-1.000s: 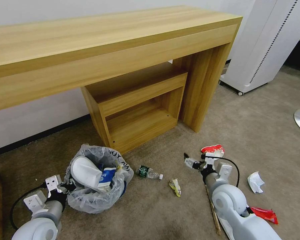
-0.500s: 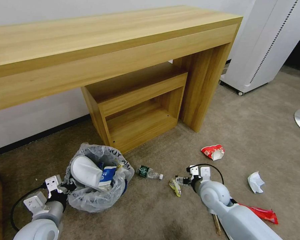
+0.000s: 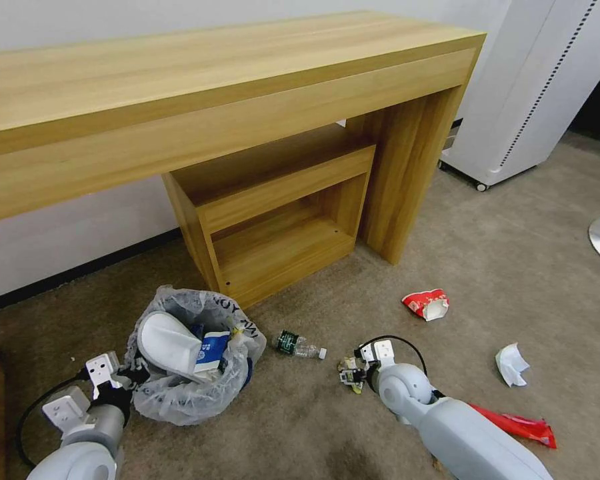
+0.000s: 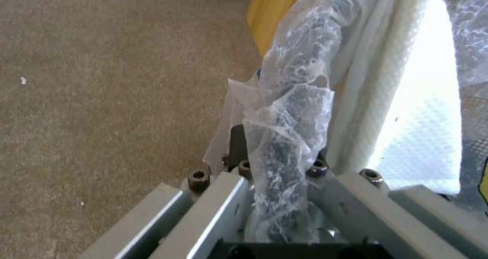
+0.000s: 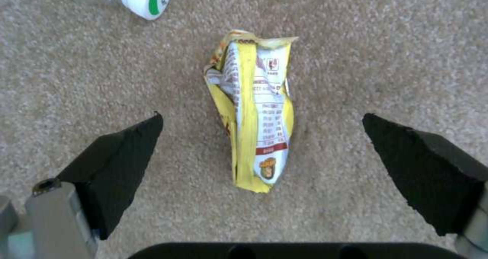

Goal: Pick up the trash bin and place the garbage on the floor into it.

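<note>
Beige carpet (image 3: 513,267), right hand (image 5: 262,125) open astride yellow wrapper (image 5: 254,114), left hand (image 4: 284,175) clamping bin liner (image 4: 289,110).

Yellow-and-white wrapper (image 5: 251,110) with red print on beige carpet (image 5: 381,42); black end effector pads (image 5: 122,163); clear black-lettered bag (image 3: 180,400); white slipper (image 3: 167,343); red wrapper (image 3: 425,303).

Bin (image 3: 190,373) stands on the floor (image 3: 513,267) at near left, just before the desk's (image 3: 213,87) lower shelf unit (image 3: 273,213). A slipper (image 3: 167,343) and a carton (image 3: 212,351) lie in the bin. Left gripper (image 3: 123,377) sits at the bin's left rim, clamped on it. Right of the bin lies a bottle (image 3: 300,345); right of that, a wrapper (image 5: 251,114) between the spread fingers of the right gripper (image 3: 349,373). Farther right lie a torn packet (image 3: 425,304), a paper scrap (image 3: 511,364) and, nearest, another wrapper (image 3: 517,421).
</note>
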Tool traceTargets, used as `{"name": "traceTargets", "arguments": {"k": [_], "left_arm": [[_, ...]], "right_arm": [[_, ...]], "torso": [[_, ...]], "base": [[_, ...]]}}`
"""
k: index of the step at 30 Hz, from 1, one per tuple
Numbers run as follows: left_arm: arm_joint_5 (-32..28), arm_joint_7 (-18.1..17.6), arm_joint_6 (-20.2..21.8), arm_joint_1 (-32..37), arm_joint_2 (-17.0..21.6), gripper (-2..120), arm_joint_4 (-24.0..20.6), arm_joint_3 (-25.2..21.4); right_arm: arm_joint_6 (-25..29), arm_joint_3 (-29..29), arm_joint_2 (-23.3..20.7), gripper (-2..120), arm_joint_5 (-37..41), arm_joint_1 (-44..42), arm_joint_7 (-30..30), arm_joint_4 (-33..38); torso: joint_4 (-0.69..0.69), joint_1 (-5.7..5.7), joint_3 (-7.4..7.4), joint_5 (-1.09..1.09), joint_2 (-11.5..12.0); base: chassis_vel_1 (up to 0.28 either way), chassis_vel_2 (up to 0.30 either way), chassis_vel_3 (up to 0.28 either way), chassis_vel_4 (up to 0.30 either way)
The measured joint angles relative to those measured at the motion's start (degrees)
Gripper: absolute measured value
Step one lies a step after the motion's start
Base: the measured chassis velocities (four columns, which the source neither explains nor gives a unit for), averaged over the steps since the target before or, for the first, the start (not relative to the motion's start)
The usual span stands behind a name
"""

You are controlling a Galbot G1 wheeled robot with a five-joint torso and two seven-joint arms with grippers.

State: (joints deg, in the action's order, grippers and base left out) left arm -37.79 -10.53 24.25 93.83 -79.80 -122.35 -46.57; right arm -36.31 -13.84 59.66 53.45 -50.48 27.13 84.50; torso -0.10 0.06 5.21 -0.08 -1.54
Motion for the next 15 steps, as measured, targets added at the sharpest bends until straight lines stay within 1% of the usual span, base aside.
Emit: {"name": "traceTargets", "arguments": {"k": [5, 15], "left_arm": [[-0.01, 0.0, -0.22, 0.03, 0.02, 1, 0.01, 0.0], [-0.33, 0.04, -0.41, -0.17, 0.19, 1, 0.05, 0.15]], "right_arm": [[0.46, -0.24, 0.37, 100, -0.48, -0.05, -0.16, -0.68], [3.11, -2.01, 2.11, 99, -2.17, 1.3, -1.02, -4.68]], "torso": [[0.0, 0.0, 0.0, -0.01, 0.0], [0.0, 0.0, 0.0, 0.0, 0.0]], "base": [[0.0, 0.0, 0.0, 0.0], [0.0, 0.0, 0.0, 0.0]]}}
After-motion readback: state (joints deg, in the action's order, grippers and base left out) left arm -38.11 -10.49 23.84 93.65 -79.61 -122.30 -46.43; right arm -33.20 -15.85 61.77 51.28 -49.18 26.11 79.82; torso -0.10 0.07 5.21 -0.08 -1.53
